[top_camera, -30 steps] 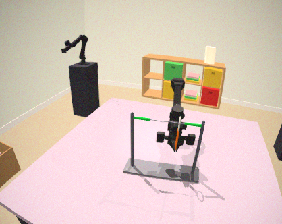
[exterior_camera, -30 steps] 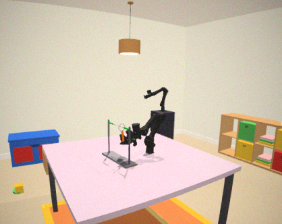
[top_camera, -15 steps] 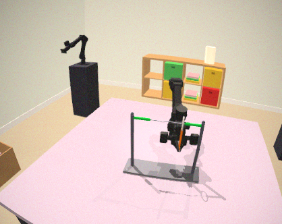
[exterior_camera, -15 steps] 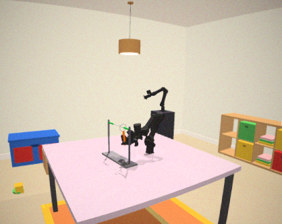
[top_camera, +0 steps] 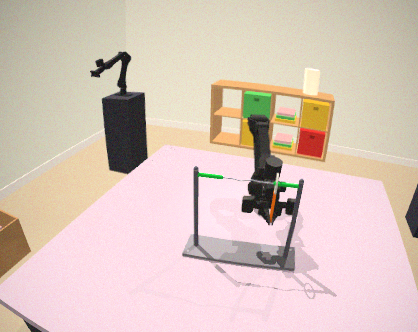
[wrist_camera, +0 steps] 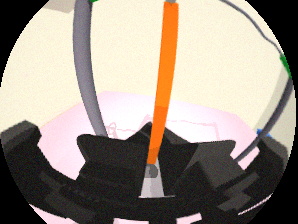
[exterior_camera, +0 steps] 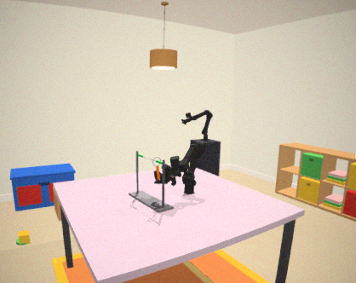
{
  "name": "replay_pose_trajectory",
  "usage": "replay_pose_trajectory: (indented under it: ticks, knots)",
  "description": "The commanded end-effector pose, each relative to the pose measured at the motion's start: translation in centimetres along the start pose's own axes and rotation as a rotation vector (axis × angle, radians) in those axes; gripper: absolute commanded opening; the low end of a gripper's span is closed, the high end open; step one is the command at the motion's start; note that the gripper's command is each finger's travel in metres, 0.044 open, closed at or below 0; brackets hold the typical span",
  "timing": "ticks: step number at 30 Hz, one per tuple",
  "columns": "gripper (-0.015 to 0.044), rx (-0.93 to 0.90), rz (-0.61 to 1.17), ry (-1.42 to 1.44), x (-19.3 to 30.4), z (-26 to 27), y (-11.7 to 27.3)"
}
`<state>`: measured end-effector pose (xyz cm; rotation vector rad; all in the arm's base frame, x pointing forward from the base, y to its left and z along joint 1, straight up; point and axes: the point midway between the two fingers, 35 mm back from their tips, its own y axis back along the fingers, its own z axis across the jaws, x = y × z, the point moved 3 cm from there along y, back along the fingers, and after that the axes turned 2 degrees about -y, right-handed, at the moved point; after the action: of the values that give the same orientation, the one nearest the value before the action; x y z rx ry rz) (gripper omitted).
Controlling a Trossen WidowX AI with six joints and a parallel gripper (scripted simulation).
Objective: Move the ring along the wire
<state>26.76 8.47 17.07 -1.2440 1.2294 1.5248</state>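
Observation:
The ring (top_camera: 277,177) is around the wire at the inner end of the right green part (top_camera: 291,186), near the right post (top_camera: 291,225) (exterior_camera: 163,187) in the top view. Whether it touches the wire is too small to tell. Its orange handle (top_camera: 273,204) (exterior_camera: 157,172) (wrist_camera: 166,65) hangs below, slightly tilted. My gripper (top_camera: 271,219) (wrist_camera: 152,124) is shut on the lower end of the handle, below the wire. The thin grey wire (top_camera: 243,179) runs to the other green part (top_camera: 210,175) (exterior_camera: 140,156) at the left post (top_camera: 196,210) (exterior_camera: 137,175). The ring is out of the wrist view.
The posts stand on a grey base (top_camera: 233,250) on the pink table (top_camera: 138,240). The right post is close beside my gripper's wide body in the top view. A second arm (top_camera: 122,70) stands on a dark pedestal (top_camera: 125,135) away from the table.

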Motion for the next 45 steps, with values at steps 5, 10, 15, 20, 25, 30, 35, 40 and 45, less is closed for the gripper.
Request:
replay_pose_trajectory:
  ticks: [5, 10, 15, 20, 25, 30, 35, 40, 45]
  knots:
    - [-0.015, -0.001, -0.001, -0.006, 0.0, 0.7, -0.1]
    - [-0.015, -0.005, -0.002, -0.006, 0.0, 1.2, -0.2]
    - [-0.015, -0.005, -0.002, -0.006, 0.4, 1.2, -0.3]
    - [-0.015, -0.005, -0.002, -0.006, 1.1, 1.2, -0.4]
    - [-0.015, -0.005, -0.002, -0.006, 1.9, 1.1, -0.6]
    - [-0.015, -0.005, -0.002, -0.006, 2.0, 1.1, -0.6]
    - [-0.015, -0.005, -0.002, -0.006, 2.0, 1.1, -0.6]
    - [-0.015, -0.005, -0.002, -0.006, 2.0, 1.1, -0.6]
    - [-0.0124, -0.01, -0.001, -0.001, 2.0, 1.2, -0.6]
